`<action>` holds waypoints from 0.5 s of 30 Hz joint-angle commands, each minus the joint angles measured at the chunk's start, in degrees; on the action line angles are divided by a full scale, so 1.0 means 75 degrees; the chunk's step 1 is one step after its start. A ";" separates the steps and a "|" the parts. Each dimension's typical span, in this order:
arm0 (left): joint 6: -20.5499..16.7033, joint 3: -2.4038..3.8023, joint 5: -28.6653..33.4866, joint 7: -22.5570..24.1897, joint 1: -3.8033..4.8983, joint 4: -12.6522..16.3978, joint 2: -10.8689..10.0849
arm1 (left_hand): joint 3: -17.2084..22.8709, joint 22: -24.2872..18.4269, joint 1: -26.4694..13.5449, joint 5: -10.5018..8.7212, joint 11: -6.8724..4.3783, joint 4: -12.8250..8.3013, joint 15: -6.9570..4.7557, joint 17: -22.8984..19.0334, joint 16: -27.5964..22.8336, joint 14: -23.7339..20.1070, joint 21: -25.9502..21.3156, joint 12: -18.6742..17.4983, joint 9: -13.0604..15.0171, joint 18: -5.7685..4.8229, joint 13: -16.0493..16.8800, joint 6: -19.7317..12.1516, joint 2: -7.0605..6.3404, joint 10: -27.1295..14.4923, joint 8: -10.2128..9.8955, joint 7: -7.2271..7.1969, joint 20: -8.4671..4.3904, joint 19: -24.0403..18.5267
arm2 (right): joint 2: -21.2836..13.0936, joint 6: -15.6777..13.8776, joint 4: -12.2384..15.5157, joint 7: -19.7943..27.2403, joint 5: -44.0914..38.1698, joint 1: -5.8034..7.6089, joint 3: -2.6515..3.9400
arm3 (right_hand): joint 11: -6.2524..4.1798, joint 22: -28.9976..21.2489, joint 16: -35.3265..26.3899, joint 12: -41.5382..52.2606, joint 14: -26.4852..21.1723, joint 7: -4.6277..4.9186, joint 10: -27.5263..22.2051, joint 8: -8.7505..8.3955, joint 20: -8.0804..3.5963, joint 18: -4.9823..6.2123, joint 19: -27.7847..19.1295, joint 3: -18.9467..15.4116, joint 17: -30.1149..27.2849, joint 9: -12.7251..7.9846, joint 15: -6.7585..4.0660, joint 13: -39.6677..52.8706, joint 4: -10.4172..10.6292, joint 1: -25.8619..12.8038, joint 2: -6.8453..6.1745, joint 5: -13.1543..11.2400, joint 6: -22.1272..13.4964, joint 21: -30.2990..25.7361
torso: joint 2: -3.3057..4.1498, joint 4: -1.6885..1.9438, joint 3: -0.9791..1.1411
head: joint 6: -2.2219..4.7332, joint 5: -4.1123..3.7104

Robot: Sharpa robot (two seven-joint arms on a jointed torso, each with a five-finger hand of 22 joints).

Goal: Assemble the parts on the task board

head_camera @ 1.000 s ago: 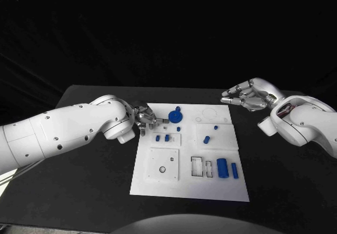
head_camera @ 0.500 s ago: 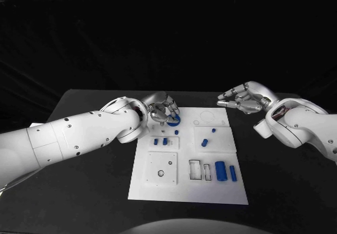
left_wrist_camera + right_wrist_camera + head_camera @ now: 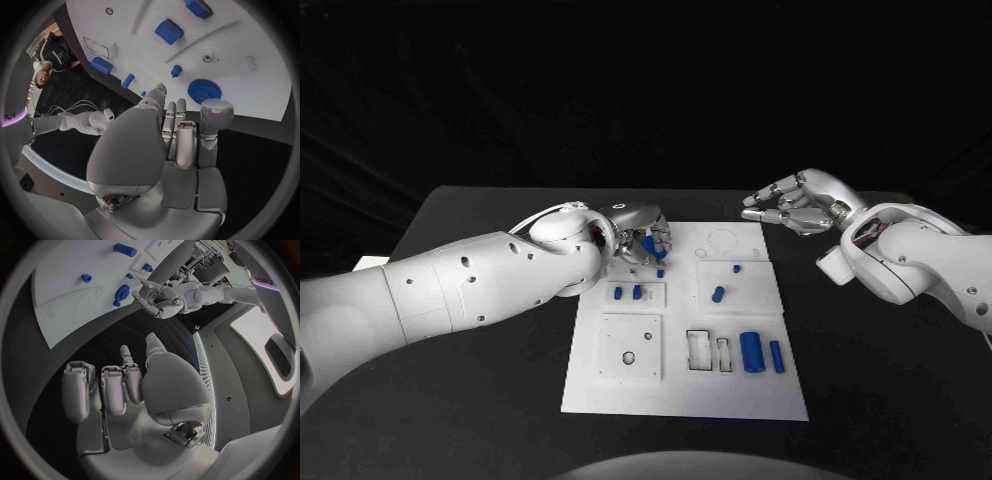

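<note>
1. Gear (image 3: 204,91), blue and toothed, lies flat near the task board (image 3: 675,395)'s 11 o'clock corner.
2. Left hand (image 3: 643,240) hovers just over it, fingers curled in, holding nothing.
3. Right hand (image 3: 795,203) waits off the board at 1 o'clock, loosely curled, empty.
4. Likely light, stiff plastic; pinching across the toothed rim looks safest.
</note>
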 commanded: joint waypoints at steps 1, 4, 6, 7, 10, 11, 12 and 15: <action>0.0746 0.0000 -0.0708 -0.0242 -0.0012 -0.0089 0.0079 | -0.0029 0.0102 -0.0040 -0.0038 -0.0014 0.0022 -0.0063 -0.0131 -0.0071 0.0349 0.0113 -0.0062 -0.0017 -0.0132 -0.0054 0.0073 -0.0007 0.0082 -0.0062 -0.0001 -0.0065 0.0191 | 0.0015 0.0084 0.0004 0.0089 -0.0003 -0.0007 0.0000 | -0.0001 -0.0011 -0.0035 -0.0043 0.0531 -0.0056 0.0124 0.0042 -0.0023 0.0092 -0.0035 -0.0053 0.0713 0.0011 -0.0002 0.1170 0.0012 0.0043 0.0039 0.0032 -0.0014 -0.0025 | -0.0002 0.0002 0.0002 | -0.0002 -0.0006; 0.0871 -0.0001 -0.0774 -0.0284 -0.0044 -0.0196 0.0146 | 0.0003 0.0179 -0.0014 -0.0033 -0.0022 0.0026 -0.0060 -0.0219 -0.0111 0.0345 0.0191 -0.0129 -0.0037 -0.0147 -0.0124 0.0151 0.0023 0.0170 -0.0102 -0.0004 -0.0071 0.0217 | 0.0025 0.0087 0.0004 0.0094 -0.0003 -0.0008 0.0000 | -0.0001 -0.0011 -0.0035 -0.0043 0.0531 -0.0056 0.0124 0.0042 -0.0023 0.0092 -0.0035 -0.0053 0.0713 0.0011 -0.0002 0.1170 0.0012 0.0043 0.0039 0.0032 -0.0014 -0.0025 | -0.0003 -0.0002 -0.0001 | -0.0008 -0.0016; 0.0921 -0.0001 -0.0795 -0.0287 -0.0070 -0.0252 0.0182 | 0.0026 0.0219 0.0002 -0.0031 -0.0025 0.0027 -0.0050 -0.0243 -0.0117 0.0348 0.0232 -0.0169 -0.0048 -0.0156 -0.0164 0.0196 0.0040 0.0226 -0.0125 -0.0004 -0.0069 0.0228 | 0.0029 0.0088 0.0003 0.0096 -0.0003 -0.0008 0.0000 | -0.0001 -0.0011 -0.0035 -0.0043 0.0531 -0.0056 0.0124 0.0042 -0.0023 0.0092 -0.0035 -0.0053 0.0713 0.0011 -0.0002 0.1170 0.0012 0.0043 0.0039 0.0032 -0.0014 -0.0025 | -0.0002 -0.0003 -0.0002 | -0.0008 -0.0021; 0.0938 -0.0002 -0.0803 -0.0286 -0.0081 -0.0275 0.0198 | 0.0036 0.0225 0.0007 -0.0031 -0.0026 0.0029 -0.0049 -0.0252 -0.0118 0.0350 0.0237 -0.0192 -0.0054 -0.0156 -0.0184 0.0216 0.0044 0.0251 -0.0138 -0.0005 -0.0068 0.0231 | 0.0031 0.0088 0.0003 0.0097 -0.0003 -0.0009 0.0000 | -0.0001 -0.0011 -0.0035 -0.0043 0.0531 -0.0056 0.0124 0.0042 -0.0023 0.0092 -0.0035 -0.0053 0.0713 0.0011 -0.0002 0.1170 0.0012 0.0043 0.0039 0.0032 -0.0014 -0.0025 | -0.0002 0.0000 -0.0001 | -0.0009 -0.0030; 0.0965 -0.0001 -0.0815 -0.0276 -0.0106 -0.0316 0.0229 | 0.0052 0.0233 0.0009 -0.0031 -0.0026 0.0036 -0.0045 -0.0265 -0.0116 0.0354 0.0242 -0.0240 -0.0067 -0.0156 -0.0225 0.0251 0.0048 0.0299 -0.0167 -0.0003 -0.0068 0.0233 | 0.0033 0.0089 0.0002 0.0098 -0.0003 -0.0009 0.0000 | -0.0001 -0.0011 -0.0035 -0.0043 0.0531 -0.0056 0.0124 0.0042 -0.0023 0.0092 -0.0035 -0.0053 0.0713 0.0011 -0.0002 0.1170 0.0012 0.0043 0.0039 0.0032 -0.0014 -0.0025 | 0.0001 -0.0002 -0.0001 | -0.0010 -0.0040; 0.0966 -0.0001 -0.0818 -0.0271 -0.0113 -0.0326 0.0237 | 0.0059 0.0240 0.0008 -0.0031 -0.0026 0.0040 -0.0041 -0.0275 -0.0118 0.0355 0.0247 -0.0263 -0.0073 -0.0157 -0.0243 0.0266 0.0049 0.0319 -0.0181 -0.0001 -0.0067 0.0235 | 0.0033 0.0089 0.0002 0.0099 -0.0003 -0.0009 0.0000 | -0.0001 -0.0010 -0.0035 -0.0040 0.0531 -0.0056 0.0126 0.0042 -0.0023 0.0091 -0.0035 -0.0055 0.0714 0.0011 -0.0002 0.1171 0.0011 0.0047 0.0043 0.0036 -0.0015 -0.0025 | 0.0000 -0.0002 0.0002 | -0.0012 -0.0041; 0.0966 -0.0001 -0.0820 -0.0267 -0.0119 -0.0334 0.0245 | 0.0065 0.0245 0.0009 -0.0031 -0.0026 0.0043 -0.0040 -0.0282 -0.0119 0.0355 0.0251 -0.0280 -0.0078 -0.0158 -0.0258 0.0277 0.0050 0.0336 -0.0192 0.0000 -0.0067 0.0235 | 0.0034 0.0090 0.0003 0.0099 -0.0003 -0.0009 0.0000 | -0.0001 -0.0010 -0.0035 -0.0039 0.0531 -0.0056 0.0126 0.0042 -0.0023 0.0091 -0.0035 -0.0056 0.0715 0.0011 -0.0002 0.1172 0.0011 0.0048 0.0044 0.0037 -0.0015 -0.0025 | -0.0001 -0.0002 0.0002 | -0.0015 -0.0045; 0.0952 -0.0001 -0.0824 -0.0260 -0.0129 -0.0350 0.0259 | 0.0094 0.0248 0.0021 -0.0029 -0.0027 0.0047 -0.0038 -0.0299 -0.0117 0.0358 0.0249 -0.0340 -0.0092 -0.0158 -0.0305 0.0321 0.0060 0.0399 -0.0228 -0.0001 -0.0063 0.0235 | 0.0032 0.0089 0.0005 0.0098 -0.0003 -0.0009 0.0000 | -0.0001 -0.0010 -0.0035 -0.0039 0.0531 -0.0056 0.0126 0.0042 -0.0023 0.0091 -0.0035 -0.0056 0.0715 0.0011 -0.0002 0.1172 0.0011 0.0048 0.0044 0.0037 -0.0015 -0.0025 | -0.0003 0.0004 0.0004 | -0.0020 -0.0048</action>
